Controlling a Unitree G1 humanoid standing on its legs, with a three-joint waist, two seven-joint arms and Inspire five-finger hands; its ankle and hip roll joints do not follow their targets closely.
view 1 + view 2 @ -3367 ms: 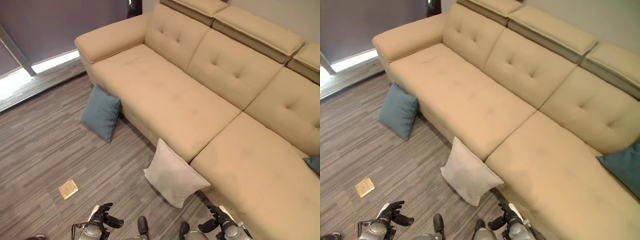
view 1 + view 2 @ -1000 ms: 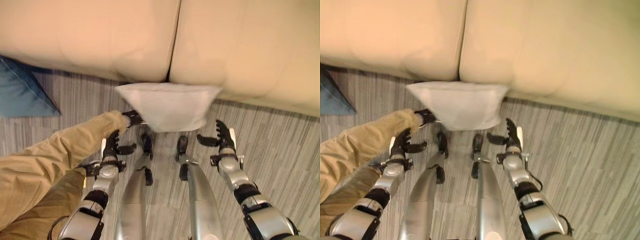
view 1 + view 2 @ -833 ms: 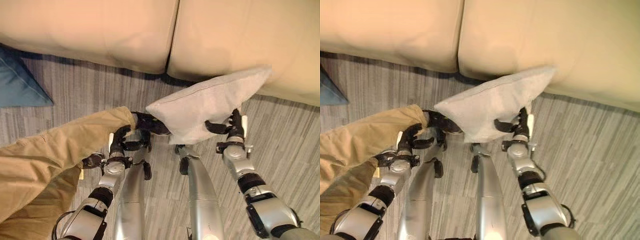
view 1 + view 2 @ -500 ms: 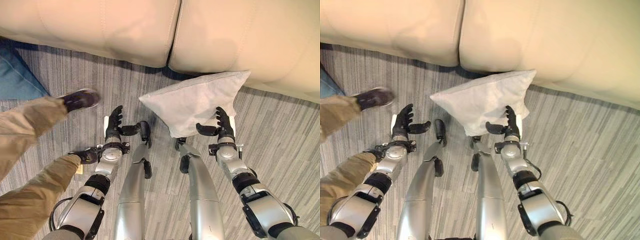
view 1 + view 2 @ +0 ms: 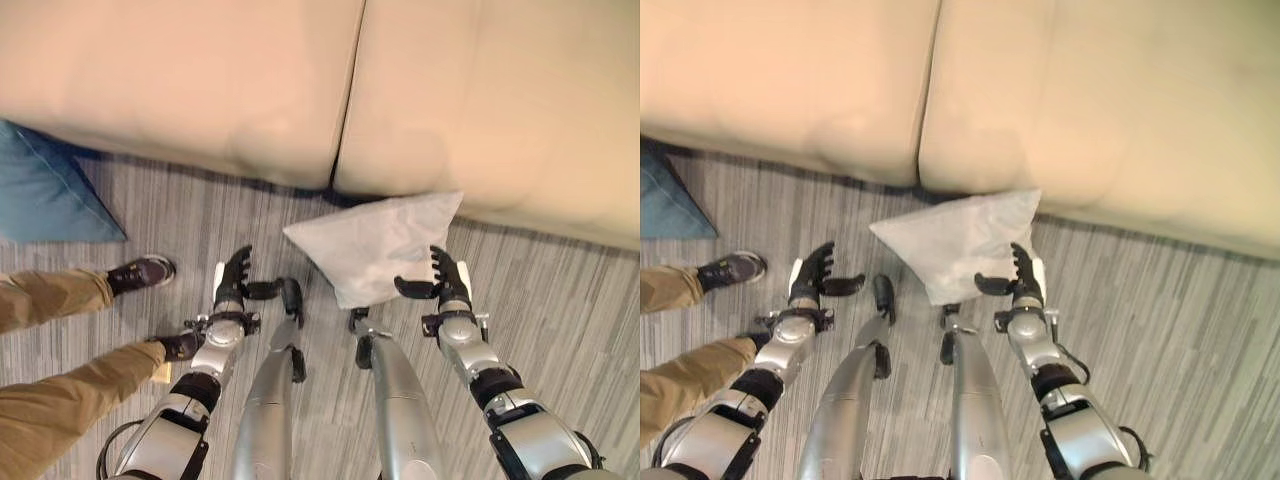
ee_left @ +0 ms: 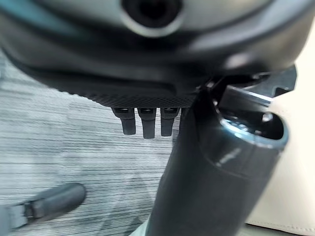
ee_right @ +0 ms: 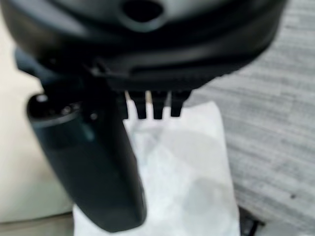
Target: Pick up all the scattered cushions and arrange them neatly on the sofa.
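Note:
A white cushion (image 5: 375, 245) lies on the floor, leaning against the front of the beige sofa (image 5: 200, 80) below the seam between two seats. My right hand (image 5: 446, 286) is open at the cushion's lower right edge, thumb pointing at it; in the right wrist view its straight fingers (image 7: 157, 105) reach over the white cushion (image 7: 197, 162). My left hand (image 5: 233, 288) is open to the left of the cushion, apart from it, with straight fingers (image 6: 147, 125) over the floor. A blue cushion (image 5: 45, 195) rests on the floor at the far left against the sofa.
A person in tan trousers (image 5: 60, 400) stands at my left, one dark shoe (image 5: 140, 272) near the blue cushion and the other shoe (image 5: 180, 345) close by my left wrist. Grey striped carpet (image 5: 560, 290) stretches to the right.
The person's leg has drawn back to the left. The white cushion has sunk lower, against the sofa front. Both hands stay open. The view has shifted, showing more of the blue cushion.

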